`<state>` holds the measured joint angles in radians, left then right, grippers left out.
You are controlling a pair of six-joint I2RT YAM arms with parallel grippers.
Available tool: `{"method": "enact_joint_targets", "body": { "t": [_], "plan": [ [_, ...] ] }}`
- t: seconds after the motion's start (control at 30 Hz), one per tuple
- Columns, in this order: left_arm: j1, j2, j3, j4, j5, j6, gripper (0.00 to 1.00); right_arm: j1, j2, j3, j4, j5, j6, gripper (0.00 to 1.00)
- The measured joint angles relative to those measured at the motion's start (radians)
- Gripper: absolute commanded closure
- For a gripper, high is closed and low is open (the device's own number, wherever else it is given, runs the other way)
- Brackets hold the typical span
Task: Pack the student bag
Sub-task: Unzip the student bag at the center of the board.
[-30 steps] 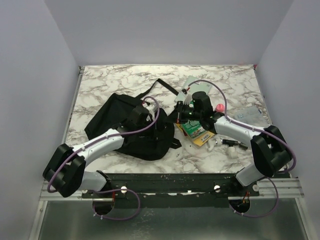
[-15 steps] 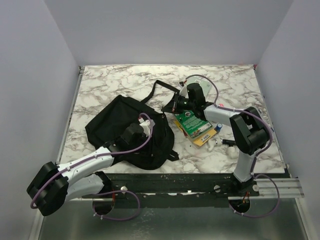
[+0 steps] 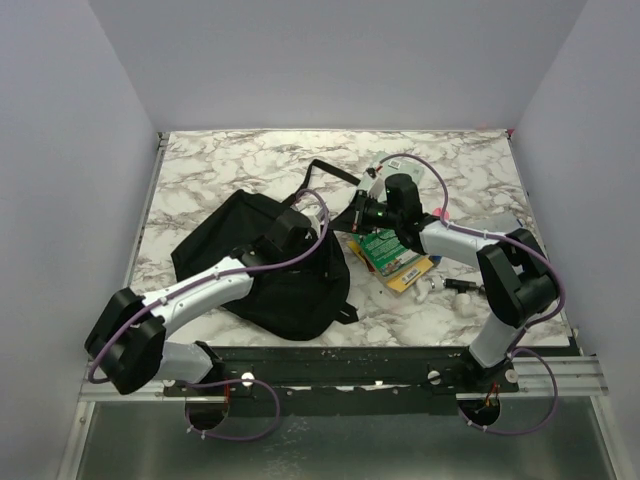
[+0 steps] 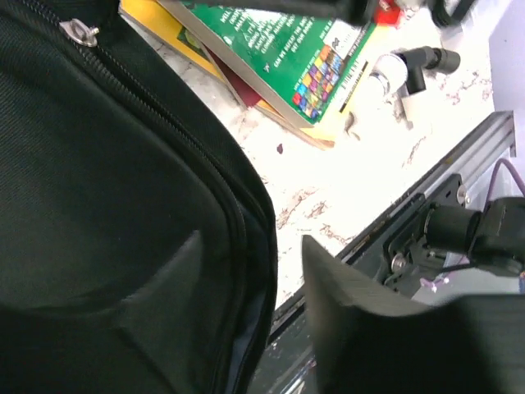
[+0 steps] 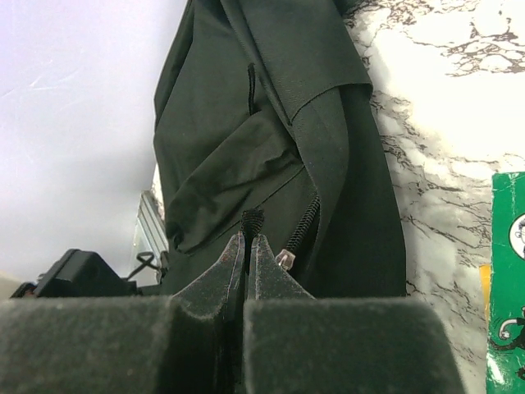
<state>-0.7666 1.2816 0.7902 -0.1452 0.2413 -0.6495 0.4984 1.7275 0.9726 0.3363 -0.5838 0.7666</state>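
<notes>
The student bag (image 3: 235, 265) is a large black fabric backpack lying flat at the left centre of the table, with a strap (image 3: 325, 170) trailing behind it. My left gripper (image 3: 300, 240) is open, its jaws standing either side of the bag's right edge (image 4: 246, 213). My right gripper (image 3: 350, 215) is shut on a black zipper pull cord (image 5: 252, 220) at the bag's far right corner, beside a zipper with a clear tip (image 5: 285, 259). A green book (image 3: 388, 250) lies on a yellow one just right of the bag.
A pink object (image 3: 440, 214) and a clear case (image 3: 495, 228) lie at the right. Small white pieces (image 3: 430, 290) and a small black item (image 3: 465, 288) lie near the books. The table's metal front rail (image 3: 350, 360) runs close below the bag.
My left gripper has shifted slightly near the bag's right edge. My right gripper has shifted slightly right, still pinching at the bag's corner.
</notes>
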Motion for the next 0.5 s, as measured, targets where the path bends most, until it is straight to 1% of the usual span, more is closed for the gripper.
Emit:
{"method": "enact_joint_targets", "body": {
  "t": [0.07, 0.17, 0.2, 0.3, 0.37, 0.5],
  "plan": [
    [0.004, 0.048, 0.033, -0.006, -0.007, 0.007, 0.73, 0.0, -0.002, -0.004, 0.003, -0.006, 0.002, 0.99],
    [0.006, 0.115, 0.045, -0.011, -0.007, 0.006, 0.88, 0.002, -0.002, -0.004, 0.008, -0.011, 0.005, 0.99],
    [0.006, 0.131, 0.045, -0.013, -0.006, 0.007, 0.92, 0.003, -0.002, -0.004, 0.008, -0.013, 0.008, 1.0],
    [0.005, 0.156, 0.031, -0.005, -0.002, -0.001, 0.97, 0.005, -0.002, 0.003, 0.006, -0.013, 0.012, 0.99],
    [0.005, 0.158, 0.003, 0.01, 0.006, -0.009, 0.99, 0.006, 0.009, 0.027, 0.006, -0.013, 0.013, 0.99],
    [0.005, 0.158, -0.061, 0.048, 0.024, -0.039, 1.0, 0.006, 0.087, 0.146, -0.013, -0.002, 0.003, 0.99]
  ]
}}
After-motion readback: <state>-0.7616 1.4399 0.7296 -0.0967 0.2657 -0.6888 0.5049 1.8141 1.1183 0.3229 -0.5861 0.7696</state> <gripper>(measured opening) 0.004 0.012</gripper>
